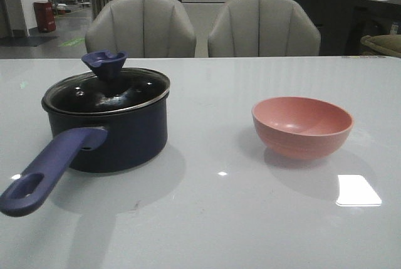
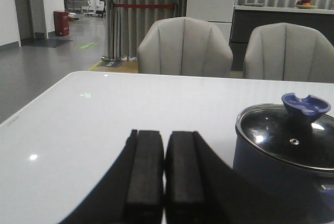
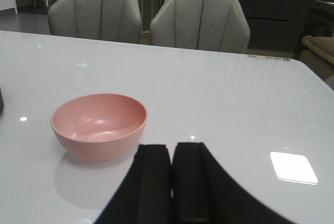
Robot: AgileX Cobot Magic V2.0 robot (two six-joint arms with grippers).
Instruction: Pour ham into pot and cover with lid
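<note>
Pot (image 1: 116,137): dark navy saucepan, upright on the white table (image 1: 207,219), left half of the front view. Long purple-blue handle (image 1: 50,172) points toward the near left corner, hole near its tip. Lid (image 1: 106,90) sits on the pot, steel rim seated all round, flared purple-blue knob (image 1: 104,64) up. Glass is dark with reflections; contents of the pot cannot be made out, so no ham is visible there.

Pink bowl (image 1: 302,125): upright on the right half of the table, well apart from the pot. Interior looks bare in both the front and right wrist views; no orange bits seen.

Left gripper (image 2: 164,182): black fingers (image 2: 143,177) pressed together, nothing between them, holding nothing. It hangs over the table near the pot, not touching it.

Right gripper (image 3: 171,182): fingers likewise pressed together, holding nothing, near the bowl and clear of it.

Two grey chairs (image 1: 141,27) stand behind the table's far edge.
</note>
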